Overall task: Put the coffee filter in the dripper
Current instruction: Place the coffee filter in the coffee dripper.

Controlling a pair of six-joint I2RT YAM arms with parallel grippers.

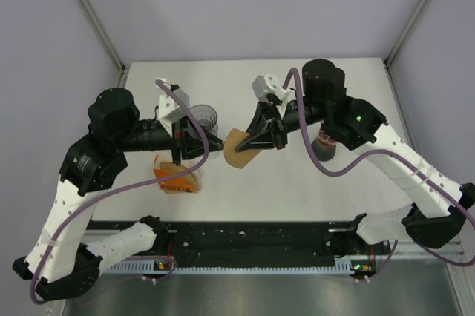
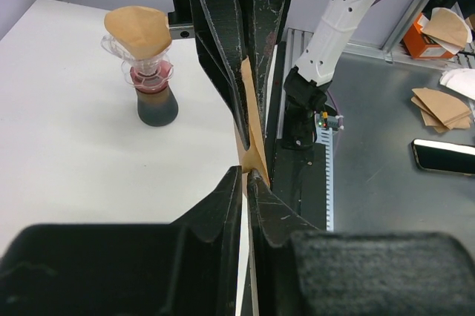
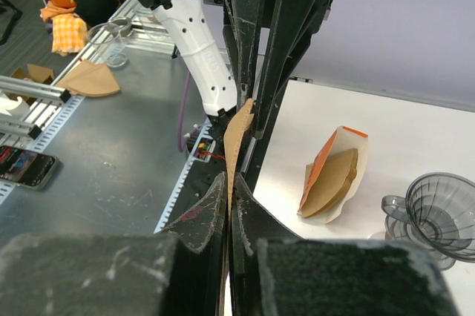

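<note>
The white desk point(image 1: 282, 193) carries everything, and the empty dripper point(image 1: 205, 118), a clear grey cone standing toward its far left of centre, serves as the marker here. The left arm point(image 1: 89, 160) reaches in from the dripper's left, its wrist passing just in front of the dripper. The right arm point(image 1: 393, 160) comes in from well to the dripper's right and stretches back toward it.

The two pincers meet tip to tip just right of the dripper, a little nearer the arm bases. The right pincer point(image 3: 228, 182) is clamped on the coffee filter point(image 1: 239, 153), its fingers pressed flat against both faces of the paper. The left pincer point(image 2: 249, 176) has the opposite edge of the filter between its fingertips, the jaws only a thin slit apart. Whether they pinch the paper I cannot tell.

Well to the right of the dripper, under the right arm, a dark carafe point(image 2: 156, 104) stands upright. It bears a second dripper point(image 2: 141, 53) with a brown filter point(image 2: 137, 25) seated in it.

Toward the near edge from the empty dripper and slightly to its left lies an orange-and-white filter pack point(image 1: 177, 180), on its side, with brown filters showing in its open end.

The coffee filter itself is a brown cone-shaped paper, folded flat and held on edge between the two pincers. It is near the empty dripper's right front, apart from it and not inside it.
</note>
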